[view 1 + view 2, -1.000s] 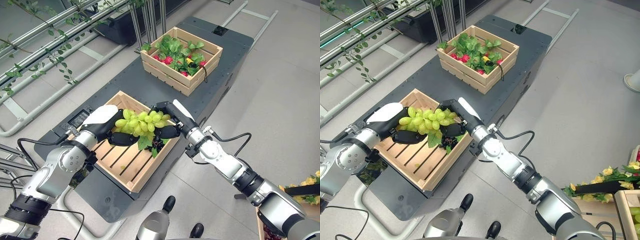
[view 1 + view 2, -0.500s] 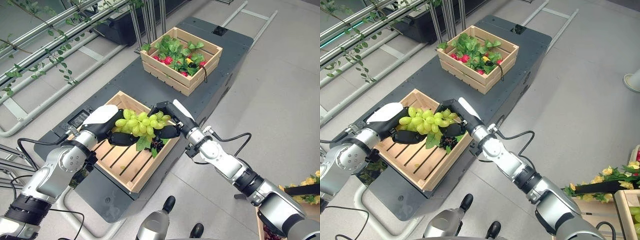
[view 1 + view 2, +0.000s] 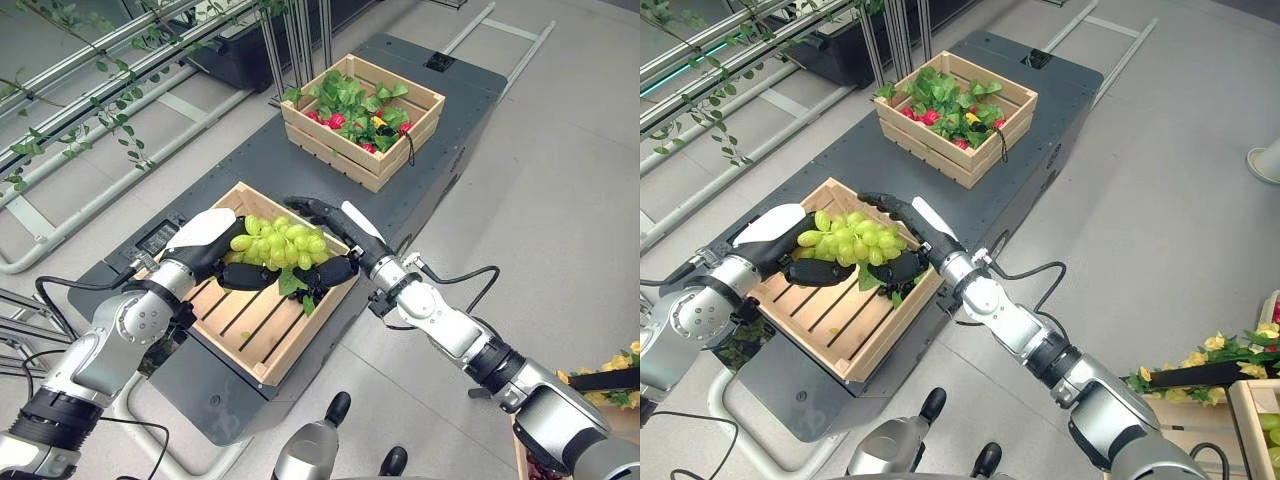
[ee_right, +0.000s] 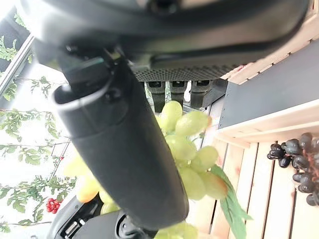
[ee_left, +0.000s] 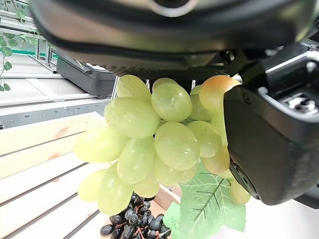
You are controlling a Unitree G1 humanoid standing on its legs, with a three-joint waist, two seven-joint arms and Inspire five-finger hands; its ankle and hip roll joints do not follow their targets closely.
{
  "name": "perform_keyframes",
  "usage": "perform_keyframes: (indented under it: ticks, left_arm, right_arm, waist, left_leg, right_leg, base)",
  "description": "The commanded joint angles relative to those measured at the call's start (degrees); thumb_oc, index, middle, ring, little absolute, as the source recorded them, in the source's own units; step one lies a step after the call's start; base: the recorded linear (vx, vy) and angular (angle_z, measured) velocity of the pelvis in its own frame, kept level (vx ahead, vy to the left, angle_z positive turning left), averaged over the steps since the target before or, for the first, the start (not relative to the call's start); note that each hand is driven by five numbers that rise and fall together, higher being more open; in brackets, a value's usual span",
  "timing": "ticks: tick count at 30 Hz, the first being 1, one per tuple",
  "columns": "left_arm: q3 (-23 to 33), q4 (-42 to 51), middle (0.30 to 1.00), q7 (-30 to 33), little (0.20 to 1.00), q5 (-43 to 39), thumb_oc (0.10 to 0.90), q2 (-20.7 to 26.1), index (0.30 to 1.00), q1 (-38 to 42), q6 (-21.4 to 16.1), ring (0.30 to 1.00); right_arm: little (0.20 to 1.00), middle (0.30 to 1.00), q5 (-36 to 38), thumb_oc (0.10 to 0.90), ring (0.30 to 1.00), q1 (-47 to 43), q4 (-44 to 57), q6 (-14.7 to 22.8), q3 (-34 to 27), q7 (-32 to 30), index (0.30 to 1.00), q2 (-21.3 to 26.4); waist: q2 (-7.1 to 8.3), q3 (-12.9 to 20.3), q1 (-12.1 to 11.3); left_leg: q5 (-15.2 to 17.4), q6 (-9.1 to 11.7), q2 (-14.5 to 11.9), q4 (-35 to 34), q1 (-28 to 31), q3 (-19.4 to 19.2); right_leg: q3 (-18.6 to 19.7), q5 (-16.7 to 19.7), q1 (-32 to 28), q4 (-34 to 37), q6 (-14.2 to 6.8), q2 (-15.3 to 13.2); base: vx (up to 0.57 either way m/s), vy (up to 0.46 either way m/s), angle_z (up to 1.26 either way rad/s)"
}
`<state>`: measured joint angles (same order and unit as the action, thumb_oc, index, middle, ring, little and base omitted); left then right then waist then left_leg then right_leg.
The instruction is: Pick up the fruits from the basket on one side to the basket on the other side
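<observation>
A bunch of green grapes (image 3: 275, 243) with a leaf hangs over the near wooden crate (image 3: 265, 370). My left hand (image 3: 215, 255) cups it from the left, fingers curled under the bunch (image 5: 149, 144). My right hand (image 3: 322, 216) is at the bunch's right side. Its fingers reach out straight over the top of the grapes and its thumb (image 4: 124, 149) lies below them, so it is open. A small bunch of dark grapes (image 3: 312, 290) lies on the crate's slats just under the green bunch.
A second wooden crate (image 3: 365, 170) at the far end of the dark platform (image 3: 250, 160) holds green leaves and red fruits (image 3: 335, 120). Yellow flowers (image 3: 1230, 350) and another crate (image 3: 1252, 420) stand at the lower right. Metal rails with vines run along the left.
My right hand's fingers have uncurled from the green grapes and now stretch straight over them. The bunch has stayed in my left hand.
</observation>
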<state>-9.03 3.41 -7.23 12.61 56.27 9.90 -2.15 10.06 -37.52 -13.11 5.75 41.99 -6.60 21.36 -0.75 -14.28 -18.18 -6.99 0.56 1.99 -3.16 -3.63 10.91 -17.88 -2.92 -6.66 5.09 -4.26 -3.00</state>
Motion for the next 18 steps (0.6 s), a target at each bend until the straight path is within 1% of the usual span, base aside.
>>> perform_keyframes:
  ticks: [1, 15, 16, 17, 18]
  left_arm:
    - [1.88, 1.49, 0.3, 4.77, 0.3, -3.7, 0.4, -1.23, 0.3, 5.03, -2.66, 0.3]
    - [2.26, 1.77, 0.3, 4.12, 0.3, -4.13, 0.4, -1.26, 0.3, 4.87, -3.13, 0.3]
    - [2.2, 1.98, 0.3, 4.0, 0.3, -4.11, 0.4, -1.32, 0.3, 4.9, -2.94, 0.3]
    - [2.05, 2.19, 0.3, 3.88, 0.3, -4.11, 0.4, -1.34, 0.3, 4.92, -2.78, 0.3]
    - [2.04, 2.26, 0.3, 3.85, 0.3, -4.11, 0.4, -1.35, 0.3, 4.91, -2.74, 0.3]
  right_arm:
    - [0.9, 0.9, 3.22, 0.8, 0.9, 0.52, 3.23, 8.82, 2.04, 0.91, 0.9, -4.54]
    - [0.9, 0.9, 3.54, 0.8, 0.9, 0.61, 3.59, 9.41, 2.75, 1.39, 0.9, -5.43]
    - [0.7, 0.7, 3.63, 0.667, 0.7, 0.56, 3.66, 9.43, 2.78, 1.61, 0.7, -5.48]
    - [0.3, 0.3, 3.87, 0.4, 0.3, 0.53, 3.77, 9.64, 2.85, 1.54, 0.3, -5.4]
    - [0.3, 0.3, 3.94, 0.4, 0.3, 0.54, 3.78, 9.66, 2.84, 1.6, 0.3, -5.37]
  waist:
    - [0.19, 11.71, 0.46]
    - [0.0, 11.78, 0.14]
    - [0.0, 11.79, 0.12]
    - [-0.01, 11.77, 0.07]
    - [-0.02, 11.76, 0.06]
  left_leg:
    - [2.74, -0.59, 2.81, -1.84, 1.31, 2.1]
    - [2.6, -0.48, 2.86, -1.84, 1.23, 2.35]
    - [2.58, -0.48, 2.88, -1.84, 1.2, 2.37]
    - [2.59, -0.46, 2.89, -1.84, 1.2, 2.42]
    - [2.6, -0.46, 2.89, -1.84, 1.2, 2.43]
  right_leg:
    - [-0.53, 2.67, 2.32, -0.61, -0.42, -2.62]
    - [-0.88, 2.53, 2.24, -0.65, -0.36, -2.69]
    - [-0.88, 2.52, 2.24, -0.63, -0.32, -2.68]
    - [-0.92, 2.5, 2.24, -0.67, -0.34, -2.69]
    - [-0.94, 2.49, 2.24, -0.68, -0.34, -2.7]
  base:
    - [0.0, 0.0, 0.0]
    - [0.0, 0.0, 0.0]
    - [0.0, 0.0, 0.0]
    - [0.0, 0.0, 0.0]
    - [0.0, 0.0, 0.0]
